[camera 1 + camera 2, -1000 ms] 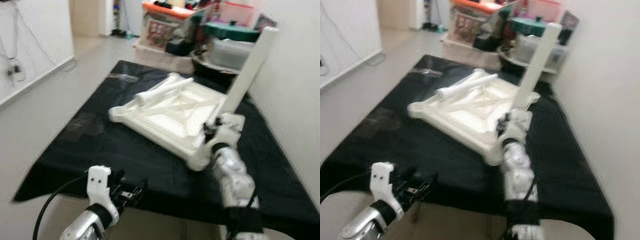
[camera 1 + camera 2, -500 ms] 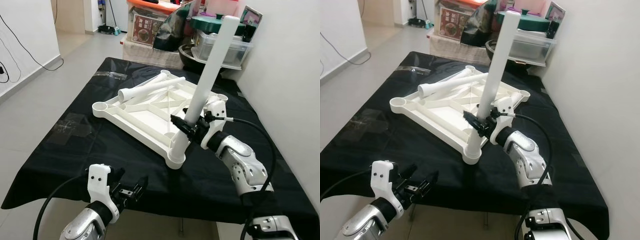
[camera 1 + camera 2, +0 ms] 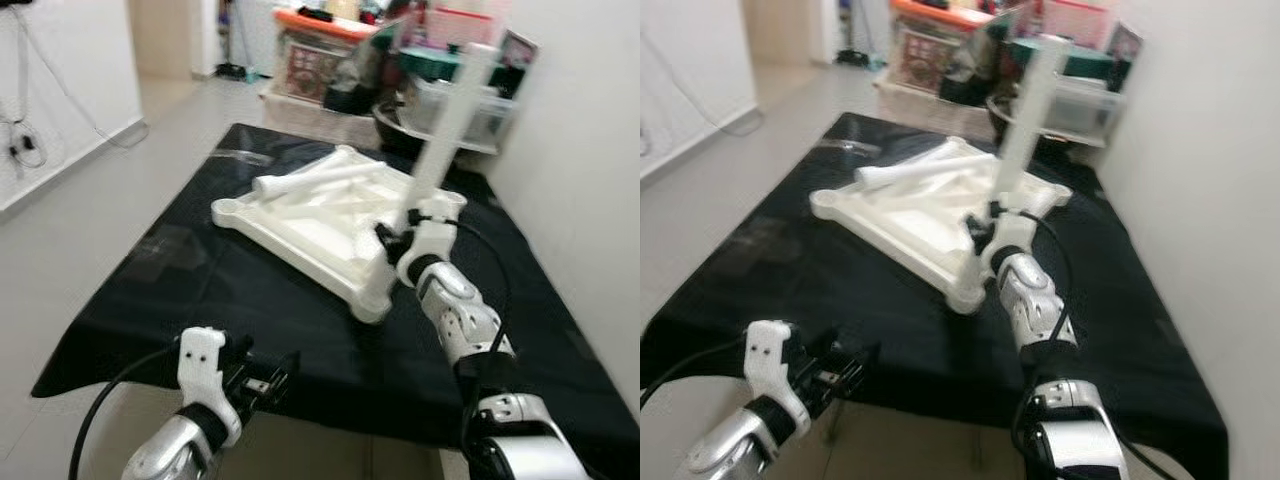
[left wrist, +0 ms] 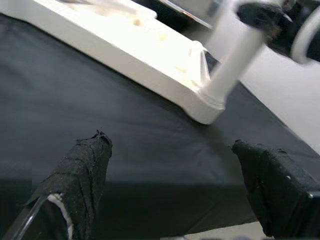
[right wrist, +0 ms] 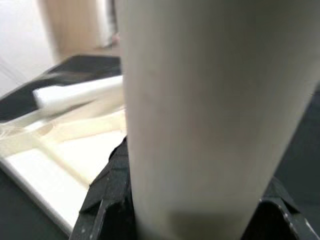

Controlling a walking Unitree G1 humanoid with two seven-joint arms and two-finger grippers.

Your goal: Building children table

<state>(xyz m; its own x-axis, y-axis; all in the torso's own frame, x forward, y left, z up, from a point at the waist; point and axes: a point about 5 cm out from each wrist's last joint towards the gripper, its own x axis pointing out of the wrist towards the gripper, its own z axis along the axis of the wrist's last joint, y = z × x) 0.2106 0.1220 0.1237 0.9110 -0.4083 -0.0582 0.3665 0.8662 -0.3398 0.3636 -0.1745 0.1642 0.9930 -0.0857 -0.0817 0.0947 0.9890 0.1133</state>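
A white children's table top (image 3: 300,225) lies upside down on a black cloth (image 3: 200,290). One white leg (image 3: 440,140) stands in its near corner socket, leaning slightly to the right. My right gripper (image 3: 396,238) is shut on the lower part of this leg; in the right wrist view the leg (image 5: 210,110) sits between the black fingers (image 5: 107,200). More loose legs (image 3: 320,178) lie across the far side of the top. My left gripper (image 3: 268,376) hovers open at the cloth's front edge, its fingers (image 4: 80,175) apart, facing the socket corner (image 4: 207,102).
Plastic boxes and bins (image 3: 440,85) are stacked beyond the far end of the cloth. A white wall (image 3: 585,200) runs close along the right side. Bare floor (image 3: 80,220) lies to the left, with cables hanging on the left wall (image 3: 25,140).
The camera has shifted and the picture is blurrier. My right gripper stays shut on the upright leg, and its forearm has swung nearer to the table. The left gripper has hardly moved.
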